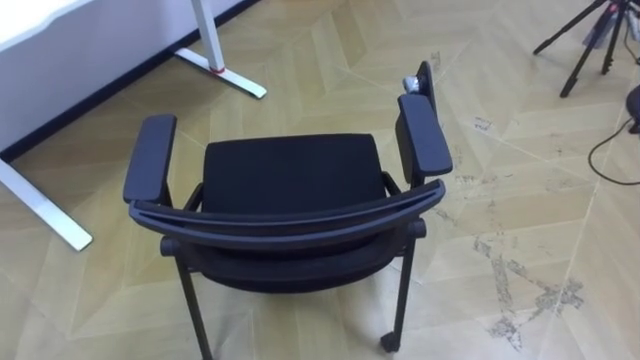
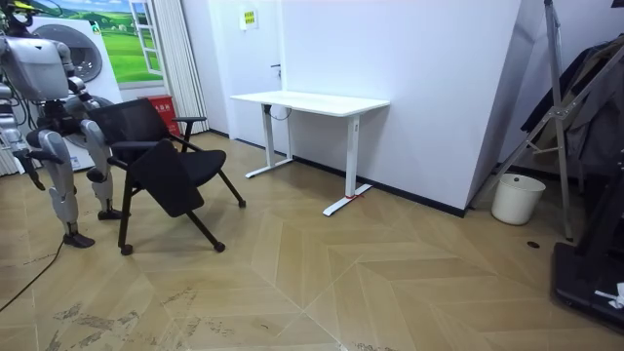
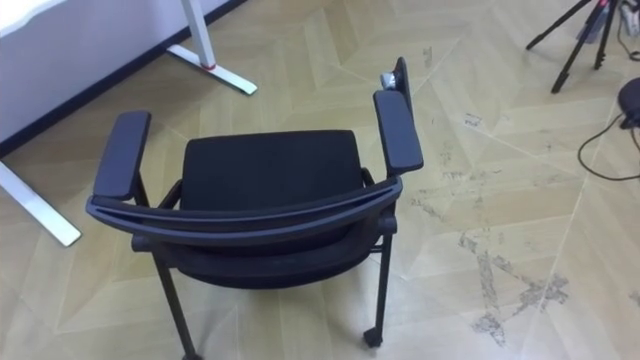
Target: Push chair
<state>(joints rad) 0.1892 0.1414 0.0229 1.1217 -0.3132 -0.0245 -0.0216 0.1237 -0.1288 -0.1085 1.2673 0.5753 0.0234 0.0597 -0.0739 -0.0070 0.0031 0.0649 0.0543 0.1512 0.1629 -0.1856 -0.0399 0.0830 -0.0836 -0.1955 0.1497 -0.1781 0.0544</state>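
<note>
My right hand (image 2: 32,164) hangs down by my side, wide open tbh, and the chair (image 1: 290,175) sits right in front of me, backrest (image 1: 290,216) nearest, seat pointing away, table (image 2: 310,100) ahead-left, so I'd push straight forward.

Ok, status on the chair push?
No hand on the chair yet. Backrest nearest the robot, seat facing away. Desk foot ahead-left of it.

wood floor (image 1: 520,100), black chair (image 1: 290,175), white desk (image 2: 312,101)
</note>
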